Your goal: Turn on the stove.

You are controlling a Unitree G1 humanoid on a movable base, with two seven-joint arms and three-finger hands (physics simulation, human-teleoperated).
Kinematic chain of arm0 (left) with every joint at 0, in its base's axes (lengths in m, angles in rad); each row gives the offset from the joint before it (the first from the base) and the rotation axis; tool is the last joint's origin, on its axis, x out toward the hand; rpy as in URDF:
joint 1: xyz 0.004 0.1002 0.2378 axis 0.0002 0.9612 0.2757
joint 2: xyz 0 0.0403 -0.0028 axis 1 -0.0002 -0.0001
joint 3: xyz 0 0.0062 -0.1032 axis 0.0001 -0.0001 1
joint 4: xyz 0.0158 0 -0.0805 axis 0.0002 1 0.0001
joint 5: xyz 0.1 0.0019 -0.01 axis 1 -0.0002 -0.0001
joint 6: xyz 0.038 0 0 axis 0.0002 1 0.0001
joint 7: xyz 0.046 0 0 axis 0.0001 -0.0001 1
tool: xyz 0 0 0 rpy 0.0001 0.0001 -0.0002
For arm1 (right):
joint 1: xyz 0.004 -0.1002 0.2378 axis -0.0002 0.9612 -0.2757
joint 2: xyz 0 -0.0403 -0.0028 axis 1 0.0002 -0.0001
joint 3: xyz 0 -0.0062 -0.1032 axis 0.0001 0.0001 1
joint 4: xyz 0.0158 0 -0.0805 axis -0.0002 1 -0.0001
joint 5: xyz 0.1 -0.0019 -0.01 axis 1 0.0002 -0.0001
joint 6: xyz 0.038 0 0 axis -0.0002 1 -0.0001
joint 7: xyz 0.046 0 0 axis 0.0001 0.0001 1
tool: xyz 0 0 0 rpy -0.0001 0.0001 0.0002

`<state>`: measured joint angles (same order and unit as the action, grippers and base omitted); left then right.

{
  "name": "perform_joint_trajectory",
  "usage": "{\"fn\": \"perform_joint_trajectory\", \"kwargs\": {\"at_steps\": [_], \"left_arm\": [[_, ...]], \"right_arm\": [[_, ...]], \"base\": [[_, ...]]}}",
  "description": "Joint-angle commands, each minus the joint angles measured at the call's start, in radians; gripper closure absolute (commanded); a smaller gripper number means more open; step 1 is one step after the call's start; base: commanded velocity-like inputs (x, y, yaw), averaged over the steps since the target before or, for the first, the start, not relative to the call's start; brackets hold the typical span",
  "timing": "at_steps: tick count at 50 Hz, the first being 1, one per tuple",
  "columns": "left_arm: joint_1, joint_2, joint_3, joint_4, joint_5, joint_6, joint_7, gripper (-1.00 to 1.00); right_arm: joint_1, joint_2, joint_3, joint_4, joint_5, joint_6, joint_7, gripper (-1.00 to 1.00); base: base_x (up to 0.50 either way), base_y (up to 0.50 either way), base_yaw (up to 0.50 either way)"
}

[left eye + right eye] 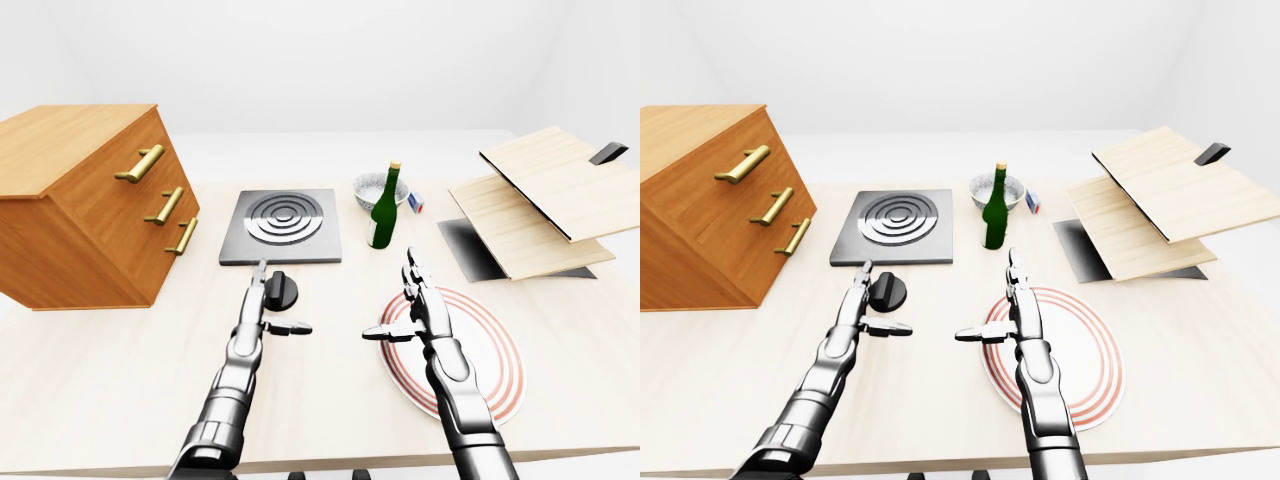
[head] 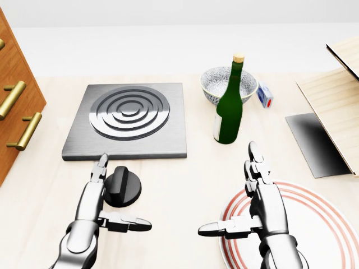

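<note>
Lower left, head view: left hand (image 2: 95,210) spread beside black knob (image 2: 121,189), not gripping. Burner (image 2: 128,118) looks unlit; turning remains.

In the head view the drawer cabinet (image 2: 17,106) and striped plate (image 2: 325,224) are cut off by the edges.

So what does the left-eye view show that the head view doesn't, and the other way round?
The left-eye view shows more of the wooden drawer cabinet with all three handles, more of both stacked boards, the full plate and the table's near edge. The head view adds nothing new, only closer detail: the knob beside the open left hand and the bowl's pattern. Both show the stove, green bottle and the open right hand over the plate.
</note>
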<state>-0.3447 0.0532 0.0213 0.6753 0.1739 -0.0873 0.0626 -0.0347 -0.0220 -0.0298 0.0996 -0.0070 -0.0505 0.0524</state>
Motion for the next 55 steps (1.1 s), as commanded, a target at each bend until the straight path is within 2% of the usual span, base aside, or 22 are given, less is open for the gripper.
{"fn": "perform_joint_trajectory", "kwargs": {"at_steps": [1, 13, 18, 25, 27, 29, 30, 33, 37, 39, 41, 42, 43, 45, 47, 51, 55], "left_arm": [[0.015, -0.003, -0.004, -0.004, 0.011, 0.0, -0.014, -1.0], [0.052, -0.018, -0.026, -0.039, 0.046, 0.0, -0.025, -1.0], [0.112, -0.035, -0.05, -0.145, 0.071, 0.0, -0.044, -1.0], [0.172, -0.049, -0.075, -0.194, 0.109, 0.0, -0.055, -1.0], [0.213, -0.06, -0.097, -0.249, 0.13, 0.0, -0.065, -1.0], [0.215, -0.061, -0.096, -0.251, 0.131, 0.0, -0.065, -1.0], [0.265, -0.071, -0.128, -0.313, 0.155, 0.008, -0.079, -1.0], [0.341, -0.087, -0.181, -0.396, 0.192, 0.018, -0.092, -1.0], [0.392, -0.103, -0.244, -0.444, 0.234, 0.02, -0.084, -1.0], [0.396, -0.106, -0.257, -0.454, 0.24, 0.026, -0.081, -1.0], [0.401, -0.116, -0.289, -0.479, 0.263, 0.044, -0.071, -1.0], [0.402, -0.126, -0.31, -0.501, 0.278, 0.065, -0.069, -1.0], [0.402, -0.125, -0.313, -0.502, 0.278, 0.067, -0.068, -1.0], [0.402, -0.137, -0.345, -0.534, 0.296, 0.099, -0.063, -1.0], [0.393, -0.144, -0.367, -0.544, 0.307, 0.116, -0.055, -1.0], [0.279, -0.198, -0.366, -0.498, 0.317, 0.175, -0.051, -1.0], [0.125, -0.269, -0.341, -0.468, 0.322, 0.175, -0.048, -1.0]], "right_arm": [[0.001, 0.0, -0.001, 0.0, 0.001, 0.0, 0.001, -1.0], [-0.005, -0.001, -0.003, 0.011, 0.003, -0.005, 0.001, -1.0], [-0.006, -0.001, -0.002, 0.015, 0.002, -0.006, -0.001, -1.0], [-0.005, 0.0, 0.0, 0.013, 0.0, -0.005, -0.002, -1.0], [-0.005, -0.001, -0.001, 0.014, 0.001, -0.007, -0.001, -1.0], [-0.005, -0.001, -0.001, 0.014, 0.001, -0.007, -0.001, -1.0], [-0.006, -0.002, -0.003, 0.018, 0.002, -0.011, 0.0, -1.0], [-0.004, -0.001, -0.001, 0.012, 0.001, -0.007, 0.0, -1.0], [-0.001, 0.0, -0.001, 0.004, 0.0, -0.003, 0.0, -1.0], [-0.002, -0.001, -0.001, 0.01, 0.001, -0.008, 0.001, -1.0], [-0.002, -0.001, -0.001, 0.013, 0.0, -0.012, 0.002, -1.0], [-0.002, -0.001, -0.002, 0.013, 0.001, -0.013, 0.002, -1.0], [-0.002, -0.001, -0.003, 0.012, 0.002, -0.012, 0.003, -1.0], [0.001, -0.001, -0.002, 0.002, 0.002, -0.005, 0.002, -1.0], [-0.001, -0.001, -0.002, 0.007, 0.003, -0.008, 0.003, -1.0], [-0.001, 0.0, 0.0, 0.007, 0.002, -0.007, 0.004, -1.0], [0.001, 0.0, -0.001, 0.006, 0.002, -0.008, 0.005, -1.0]], "base": [[0.0, 0.0, 0.0], [0.0, 0.0, 0.0], [0.0, 0.0, 0.0], [0.0, 0.0, 0.0], [0.0, 0.0, 0.0], [0.0, 0.0, 0.0], [0.0, 0.0, 0.0], [0.0, 0.0, 0.0], [0.0, 0.0, 0.0], [0.0, 0.0, 0.0], [0.0, 0.0, 0.0], [0.0, 0.0, 0.0], [0.0, 0.0, 0.0], [0.0, 0.0, 0.0], [0.0, 0.0, 0.0], [0.0, 0.0, 0.0], [0.0, 0.0, 0.0]]}}
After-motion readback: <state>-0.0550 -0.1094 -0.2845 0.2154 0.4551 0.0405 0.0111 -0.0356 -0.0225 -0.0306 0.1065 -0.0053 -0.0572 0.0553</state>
